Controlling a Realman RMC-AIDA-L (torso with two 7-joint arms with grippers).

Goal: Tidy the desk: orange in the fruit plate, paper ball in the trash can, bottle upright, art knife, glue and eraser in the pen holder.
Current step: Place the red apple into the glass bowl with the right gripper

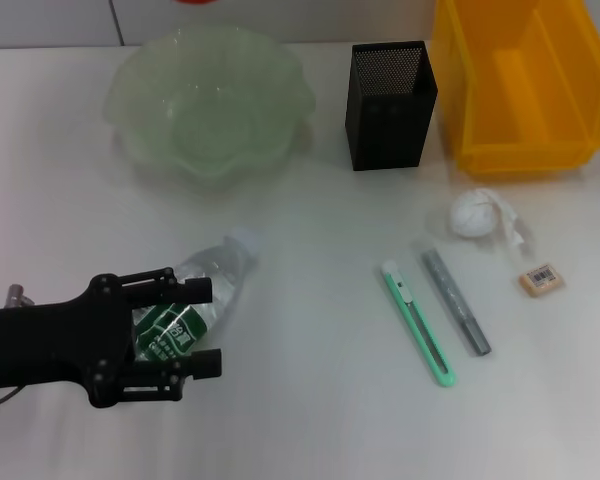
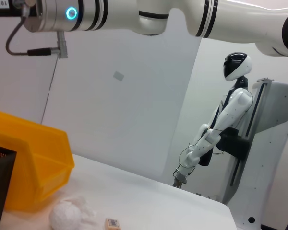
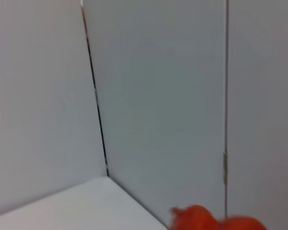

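A clear bottle [image 1: 202, 290] with a green label lies on its side at the front left. My left gripper [image 1: 204, 327] is open, one finger on each side of the bottle's labelled body. The green fruit plate [image 1: 140, 110] stands at the back left, and the black mesh pen holder [image 1: 390, 105] is beside it. A white paper ball [image 1: 478, 213], a tan eraser [image 1: 541, 279], a grey glue stick [image 1: 456, 301] and a green art knife [image 1: 418, 323] lie at the right. An orange-red shape [image 1: 195, 2], perhaps the orange, shows at the far edge. The right gripper is out of view.
A yellow bin [image 1: 520, 80] stands at the back right, beyond the paper ball. The left wrist view shows that bin [image 2: 33, 163], the paper ball [image 2: 67, 215] and the eraser [image 2: 113, 224]. An orange-red blob [image 3: 211, 220] sits low in the right wrist view.
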